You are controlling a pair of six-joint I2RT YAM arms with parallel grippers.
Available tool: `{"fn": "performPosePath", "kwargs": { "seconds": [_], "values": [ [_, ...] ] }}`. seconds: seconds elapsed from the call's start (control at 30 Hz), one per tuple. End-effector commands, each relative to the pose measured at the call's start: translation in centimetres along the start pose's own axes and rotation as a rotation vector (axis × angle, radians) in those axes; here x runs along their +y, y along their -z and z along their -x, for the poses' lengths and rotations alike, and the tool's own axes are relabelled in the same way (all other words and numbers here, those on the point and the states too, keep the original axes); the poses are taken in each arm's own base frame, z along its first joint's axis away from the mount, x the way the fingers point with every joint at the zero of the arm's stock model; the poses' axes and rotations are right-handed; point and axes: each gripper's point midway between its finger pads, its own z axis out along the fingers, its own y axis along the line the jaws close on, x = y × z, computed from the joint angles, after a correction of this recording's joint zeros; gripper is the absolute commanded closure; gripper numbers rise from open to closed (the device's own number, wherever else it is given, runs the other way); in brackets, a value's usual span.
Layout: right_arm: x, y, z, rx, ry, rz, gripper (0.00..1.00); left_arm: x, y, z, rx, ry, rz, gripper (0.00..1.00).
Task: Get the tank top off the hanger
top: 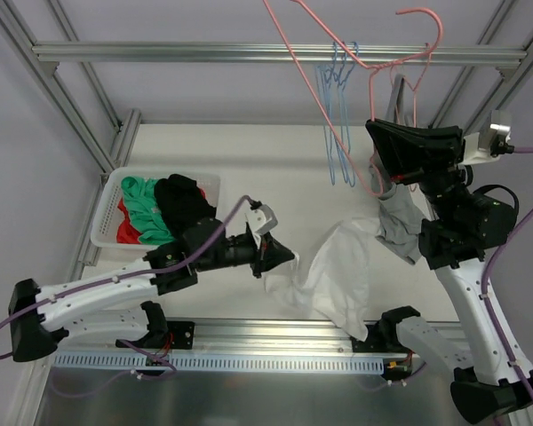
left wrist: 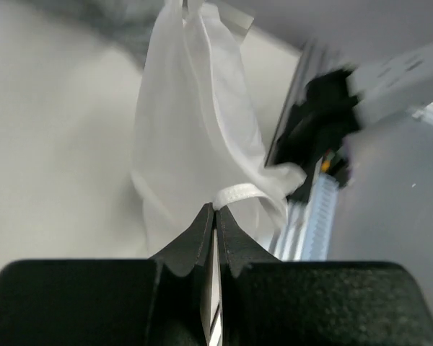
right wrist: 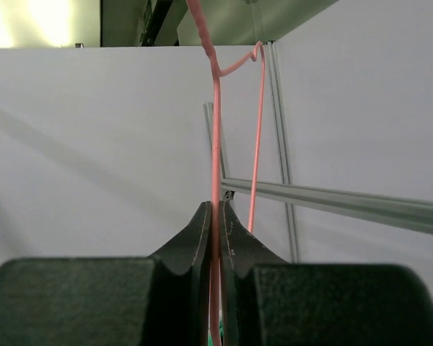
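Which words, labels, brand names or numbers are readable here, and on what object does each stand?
None: no readable text in any view. The white tank top, the pink hanger and the laundry basket show no print, label or number.

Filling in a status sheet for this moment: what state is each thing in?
left end effector, shut on the tank top
right end effector, shut on the pink hanger
tank top, pinched at one edge, sagging onto the table
pink hanger, gripped on its wire
blue hangers, hanging from the rail
basket, holding clothes
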Motion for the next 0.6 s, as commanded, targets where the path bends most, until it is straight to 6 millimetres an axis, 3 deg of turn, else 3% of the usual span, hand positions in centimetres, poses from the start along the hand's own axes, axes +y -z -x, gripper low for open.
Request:
{"fn": "performPosePath", "kwargs": {
  "seconds": [0.0, 0.13, 0.17, 0.2, 0.23, 0.27, 0.33, 0.37, 0.4, 0.43, 0.47, 0.53, 0.57],
  "values": [
    [5.9, 1.0, 5.3, -0.229, 0.297, 0.172, 1.00, 2.2, -0.3, -3.0, -0.033, 0.136, 0.112, 1.00],
    [5.4, 2.9, 2.9, -0.162, 0.338, 0.123, 1.00, 6.4, 0.6, -6.4, 0.017, 0.202, 0.349, 1.00],
    [3.7, 3.3, 0.6, -0.042, 0.285, 0.049, 1.00, 7.0, 0.9, -7.6, 0.054, 0.204, 0.386, 1.00],
    [4.8, 3.9, 1.3, -0.008, 0.287, 0.035, 1.00, 7.6, 1.2, -8.4, 0.078, 0.208, 0.422, 1.00],
    [4.3, 4.3, 0.8, 0.051, 0.298, -0.008, 1.00, 8.4, 1.5, -8.7, 0.087, 0.214, 0.473, 1.00],
    [3.4, 5.4, -1.0, 0.177, 0.253, -0.079, 1.00, 8.7, 1.9, -9.5, 0.114, 0.215, 0.499, 1.00],
    [2.4, 7.3, -1.7, 0.258, 0.230, -0.188, 1.00, 9.3, 2.5, -9.7, 0.120, 0.214, 0.537, 0.98],
    [1.4, 9.1, -4.0, 0.368, 0.184, -0.256, 1.00, 9.3, 2.7, -9.7, 0.121, 0.209, 0.540, 0.91],
    [1.0, 9.7, -4.2, 0.395, 0.171, -0.298, 1.00, 9.3, 3.1, -9.4, 0.122, 0.202, 0.546, 0.74],
    [0.5, 10.2, -4.9, 0.436, 0.152, -0.332, 1.00, 9.3, 3.4, -9.0, 0.119, 0.197, 0.554, 0.64],
    [-0.2, 11.6, -6.5, 0.528, 0.134, -0.374, 1.00, 9.6, 3.8, -8.8, 0.125, 0.190, 0.575, 0.52],
    [-1.0, 12.3, -8.0, 0.606, 0.083, -0.421, 1.00, 9.3, 4.8, -7.3, 0.123, 0.171, 0.582, 0.34],
    [-1.2, 12.3, -8.3, 0.620, 0.071, -0.426, 1.00, 9.3, 5.1, -6.7, 0.115, 0.164, 0.587, 0.30]
  ]
}}
